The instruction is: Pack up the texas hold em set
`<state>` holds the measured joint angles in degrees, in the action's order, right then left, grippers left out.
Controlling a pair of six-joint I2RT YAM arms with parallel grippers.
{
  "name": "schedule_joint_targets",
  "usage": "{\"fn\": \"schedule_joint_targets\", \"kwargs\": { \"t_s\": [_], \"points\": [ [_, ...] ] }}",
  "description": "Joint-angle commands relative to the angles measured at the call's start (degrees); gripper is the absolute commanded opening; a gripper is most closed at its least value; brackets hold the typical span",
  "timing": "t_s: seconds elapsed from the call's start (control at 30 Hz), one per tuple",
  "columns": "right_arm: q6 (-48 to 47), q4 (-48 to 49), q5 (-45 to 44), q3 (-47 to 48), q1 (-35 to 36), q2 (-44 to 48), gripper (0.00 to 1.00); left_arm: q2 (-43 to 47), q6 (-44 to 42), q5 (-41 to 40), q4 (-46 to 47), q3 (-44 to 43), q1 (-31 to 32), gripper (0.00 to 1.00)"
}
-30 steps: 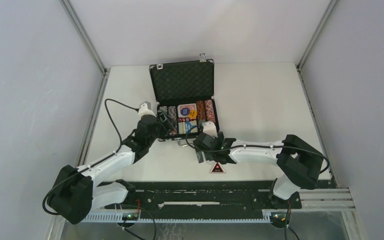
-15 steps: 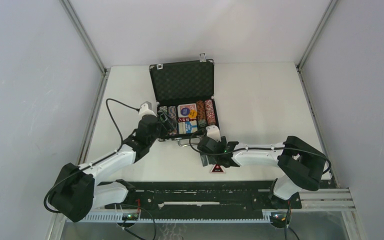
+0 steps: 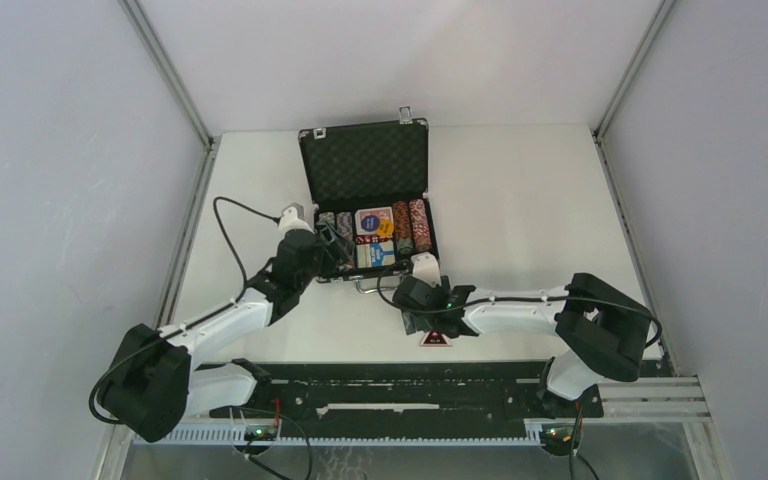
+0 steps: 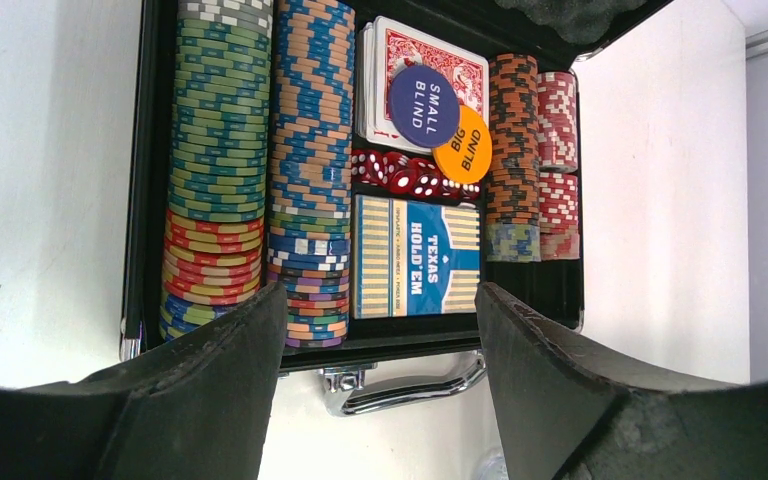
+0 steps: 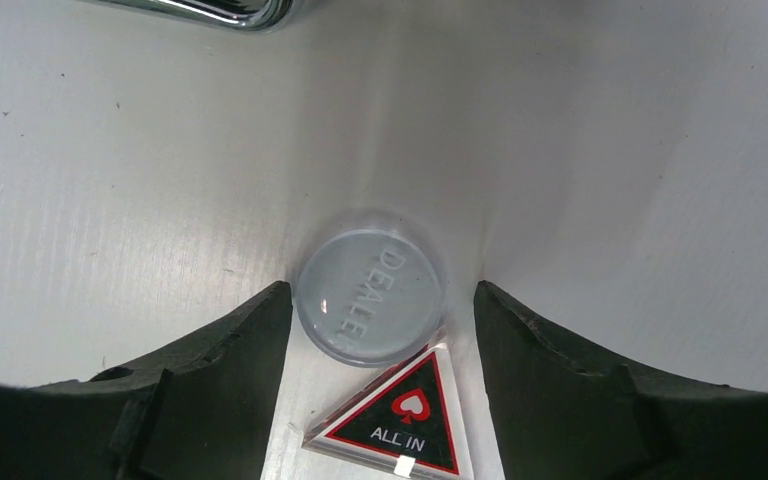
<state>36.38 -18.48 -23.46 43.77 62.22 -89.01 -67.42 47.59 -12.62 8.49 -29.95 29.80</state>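
The black briefcase (image 3: 364, 165) lies open on the table, its foam lid up. Inside are chip stacks (image 4: 218, 170), a red deck (image 4: 380, 60) under "SMALL BLIND" and "BIG BLIND" tokens, red dice and a blue "TEXAS HOLD'EM" deck (image 4: 415, 255). My left gripper (image 4: 380, 330) is open, hovering over the case's front edge and silver handle (image 4: 405, 385). My right gripper (image 5: 380, 320) is open, low over the table, its fingers either side of a clear "DEALER" button (image 5: 370, 283) and a triangular "ALL IN" token (image 5: 400, 420).
The triangular token also shows in the top view (image 3: 435, 337), near the table's front edge. Grey side walls and metal frame rails (image 3: 185, 240) bound the white table. The arm bases sit at the near edge.
My right gripper has moved slightly right and down toward the table, settling over the dealer button and triangular token. The left arm has barely moved.
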Motion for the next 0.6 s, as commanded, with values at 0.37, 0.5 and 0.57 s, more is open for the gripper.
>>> {"fn": "schedule_joint_targets", "kwargs": {
  "t_s": [0.37, 0.5, 0.57],
  "points": [
    [3.66, -5.01, -1.17, 4.28, 1.86, -3.56, 0.72, 0.17, -0.40, 0.85, 1.79, 0.33, -0.20, 0.74],
    [3.95, -5.25, -1.31, 4.33, 1.88, -4.01, 0.71, 0.10, -0.31, 0.98, 1.75, 0.24, -0.18, 0.74],
    [3.96, -5.15, -1.37, 4.31, 1.86, -4.34, 0.69, 0.01, -0.31, 1.10, 1.75, 0.22, -0.20, 0.74]
  ]
}}
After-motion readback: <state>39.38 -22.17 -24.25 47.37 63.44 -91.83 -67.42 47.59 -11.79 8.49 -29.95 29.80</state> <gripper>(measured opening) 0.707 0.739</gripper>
